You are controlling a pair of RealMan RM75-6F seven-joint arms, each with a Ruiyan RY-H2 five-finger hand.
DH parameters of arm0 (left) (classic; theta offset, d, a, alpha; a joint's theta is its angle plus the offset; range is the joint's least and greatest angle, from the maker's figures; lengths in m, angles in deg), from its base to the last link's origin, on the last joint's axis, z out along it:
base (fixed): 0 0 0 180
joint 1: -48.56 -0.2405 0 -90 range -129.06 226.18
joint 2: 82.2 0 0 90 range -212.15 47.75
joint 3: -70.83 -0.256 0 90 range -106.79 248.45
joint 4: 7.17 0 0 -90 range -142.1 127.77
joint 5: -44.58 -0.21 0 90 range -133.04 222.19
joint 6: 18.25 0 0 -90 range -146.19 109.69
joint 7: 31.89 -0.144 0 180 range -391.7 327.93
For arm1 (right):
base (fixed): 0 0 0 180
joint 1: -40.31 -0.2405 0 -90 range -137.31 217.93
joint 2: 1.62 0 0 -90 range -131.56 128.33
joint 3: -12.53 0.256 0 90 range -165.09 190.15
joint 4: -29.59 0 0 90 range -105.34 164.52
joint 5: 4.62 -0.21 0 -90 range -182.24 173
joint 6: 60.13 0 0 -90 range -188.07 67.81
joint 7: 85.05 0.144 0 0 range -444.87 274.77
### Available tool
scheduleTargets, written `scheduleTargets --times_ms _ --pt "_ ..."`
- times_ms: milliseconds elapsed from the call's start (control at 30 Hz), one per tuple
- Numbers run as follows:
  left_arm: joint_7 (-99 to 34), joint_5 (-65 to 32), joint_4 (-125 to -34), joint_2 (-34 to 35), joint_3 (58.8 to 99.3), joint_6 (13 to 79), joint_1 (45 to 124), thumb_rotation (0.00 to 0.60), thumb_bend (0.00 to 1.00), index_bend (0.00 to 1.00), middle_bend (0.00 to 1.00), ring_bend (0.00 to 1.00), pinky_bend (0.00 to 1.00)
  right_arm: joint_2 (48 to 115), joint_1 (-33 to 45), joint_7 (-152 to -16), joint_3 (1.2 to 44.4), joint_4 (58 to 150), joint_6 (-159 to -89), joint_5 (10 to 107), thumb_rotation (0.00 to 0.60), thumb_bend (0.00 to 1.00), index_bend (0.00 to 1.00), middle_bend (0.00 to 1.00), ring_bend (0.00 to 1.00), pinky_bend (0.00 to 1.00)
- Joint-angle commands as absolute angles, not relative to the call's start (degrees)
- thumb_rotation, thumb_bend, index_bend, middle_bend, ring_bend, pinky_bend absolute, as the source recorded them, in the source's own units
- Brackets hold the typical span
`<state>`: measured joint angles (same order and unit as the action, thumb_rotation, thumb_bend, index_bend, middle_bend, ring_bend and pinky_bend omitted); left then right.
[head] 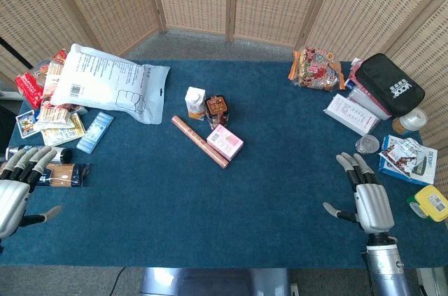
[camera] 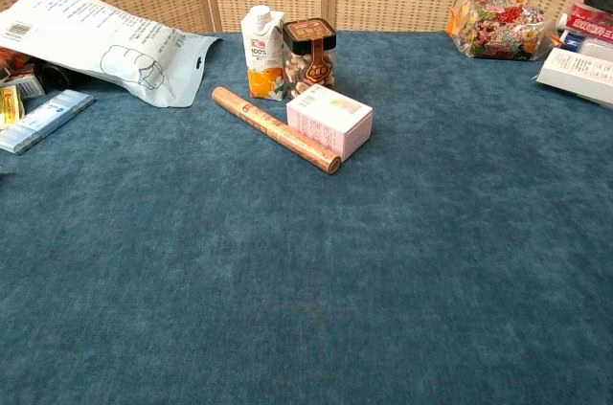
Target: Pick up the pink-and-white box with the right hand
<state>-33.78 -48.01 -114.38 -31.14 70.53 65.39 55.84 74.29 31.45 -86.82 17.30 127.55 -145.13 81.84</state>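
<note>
The pink-and-white box (head: 225,141) (camera: 329,120) lies flat near the middle of the blue table, touching a long pink tube (head: 200,141) (camera: 276,129) on its left. My right hand (head: 365,194) rests on the table at the front right, fingers spread and holding nothing, far from the box. At the front left edge my left hand (head: 17,185) also lies with fingers apart and nothing in it. Neither hand shows in the chest view.
A small juice carton (head: 195,103) and a brown-lidded jar (head: 217,110) stand just behind the box. A white mailer bag (head: 105,79) and snack packets sit far left. A black pouch (head: 389,82), a snack bag (head: 316,68) and white boxes (head: 352,114) crowd the right.
</note>
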Motion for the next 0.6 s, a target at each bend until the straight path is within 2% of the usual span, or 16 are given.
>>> scheduleTargets --times_ms 33,333,533,600 --pt "-33.79 -47.99 -114.32 -31.11 70.55 65.40 55.83 0.600 0.00 0.00 0.00 0.00 0.00 74.47 31.39 -87.01 17.33 127.41 -144.98 81.80 0.600 0.00 0.10 0.08 0.00 0.16" --pt "-33.73 -47.57 -114.38 -31.18 70.86 65.85 55.64 0.600 0.00 0.00 0.00 0.00 0.00 77.06 29.69 -88.47 18.13 127.00 -141.94 80.14 0.600 0.00 0.08 0.07 0.00 0.14" --pt "-34.14 -47.01 -114.33 -31.04 71.09 65.59 55.75 0.600 0.00 0.00 0.00 0.00 0.00 81.72 25.11 -92.98 21.01 127.55 -136.29 76.51 0.600 0.00 0.01 0.03 0.00 0.01" --pt "-34.14 -46.73 -114.19 -30.97 71.19 65.51 55.77 0.600 0.00 0.00 0.00 0.00 0.00 83.76 22.91 -95.18 22.73 127.98 -133.97 74.29 0.600 0.00 0.00 0.00 0.00 0.00"
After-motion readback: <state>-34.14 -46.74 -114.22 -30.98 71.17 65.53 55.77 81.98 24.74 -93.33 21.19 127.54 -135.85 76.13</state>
